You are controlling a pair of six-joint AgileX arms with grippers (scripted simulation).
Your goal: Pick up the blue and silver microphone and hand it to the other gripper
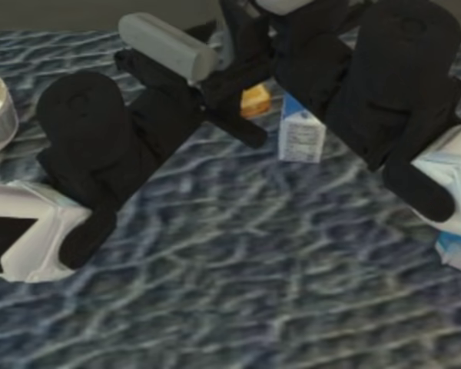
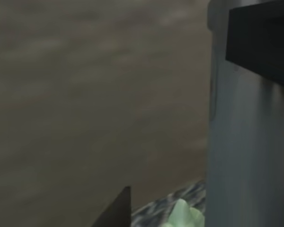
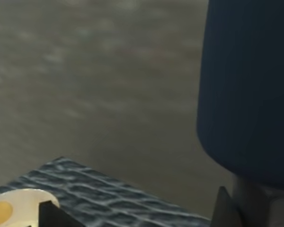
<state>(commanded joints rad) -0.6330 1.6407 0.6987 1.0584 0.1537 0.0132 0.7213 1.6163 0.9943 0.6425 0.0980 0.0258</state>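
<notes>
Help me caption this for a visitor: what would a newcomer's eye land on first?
Two black grippers meet at the far middle of the table, the left gripper and the right gripper, with the blue and silver microphone between them, mostly hidden from above. Just beside them stands a blue-and-white milk carton, next to a small orange block.

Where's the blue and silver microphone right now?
In the top view, the blue and silver microphone is lifted at the far, upper-middle edge of the table, held between the left tool and right tool, near the blue-and-white milk carton.

Rendered tabletop scene: blue rippled table (image 1: 238,292), blank backdrop.
</notes>
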